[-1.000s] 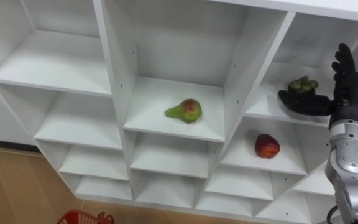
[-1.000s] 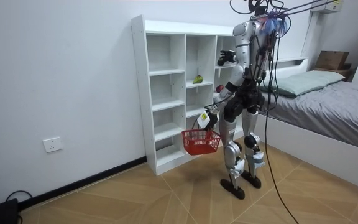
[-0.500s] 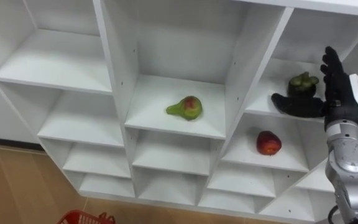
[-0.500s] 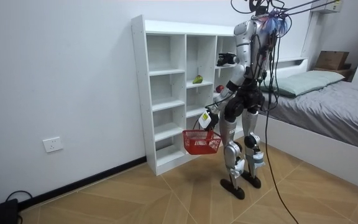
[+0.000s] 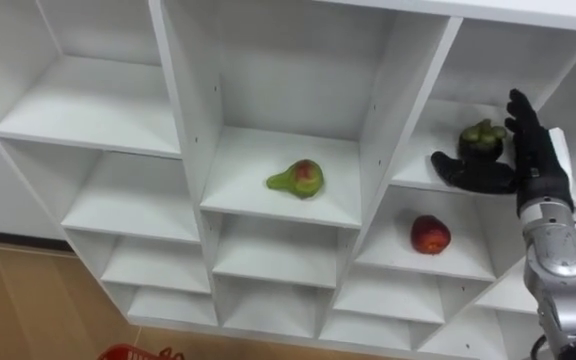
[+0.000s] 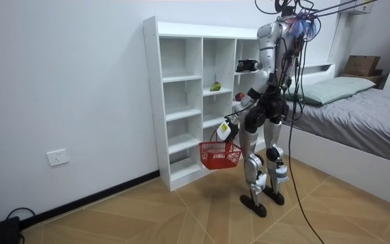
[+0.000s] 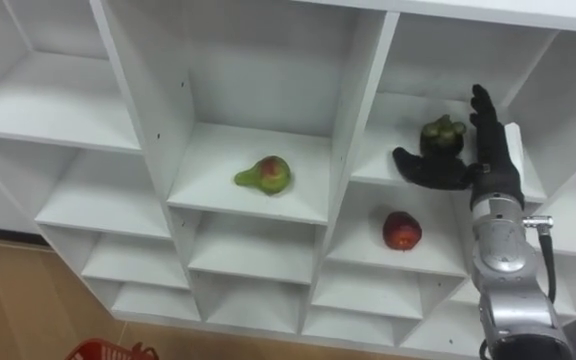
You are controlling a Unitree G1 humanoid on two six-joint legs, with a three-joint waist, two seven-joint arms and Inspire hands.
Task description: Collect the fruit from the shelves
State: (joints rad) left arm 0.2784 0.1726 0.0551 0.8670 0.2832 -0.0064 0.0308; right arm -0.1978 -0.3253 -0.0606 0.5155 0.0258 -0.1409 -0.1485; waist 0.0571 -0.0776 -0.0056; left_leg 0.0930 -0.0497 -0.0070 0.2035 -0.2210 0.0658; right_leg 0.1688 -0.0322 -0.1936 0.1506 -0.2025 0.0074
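Currently, stance: upright on the wooden floor, close against the front of the white shelf unit [image 5: 183,120], facing it; a bed [image 6: 357,102] lies behind the robot at the room view's right.
Right hand [image 5: 533,165]: raised into the upper compartment of the right-hand column. Fingers are straight and point upward, thumb is stretched out to the left, and nothing is gripped.
Dark fruit [image 5: 480,139]: round, with a green cap, resting on that compartment's shelf. It sits in the fork between the thumb and the fingers; whether the hand touches it cannot be told.
Red fruit [image 5: 429,235]: on the shelf directly below the dark fruit, well clear of the hand.
Pear [image 5: 296,179]: green with a red blush, lying on its side on the middle column's shelf, alone in its compartment.
Left hand [image 6: 225,129]: lowered at thigh height, fingers closed on the handle of the red basket [image 6: 219,154].
Red basket: hangs below the left hand, just in front of the lower shelves.
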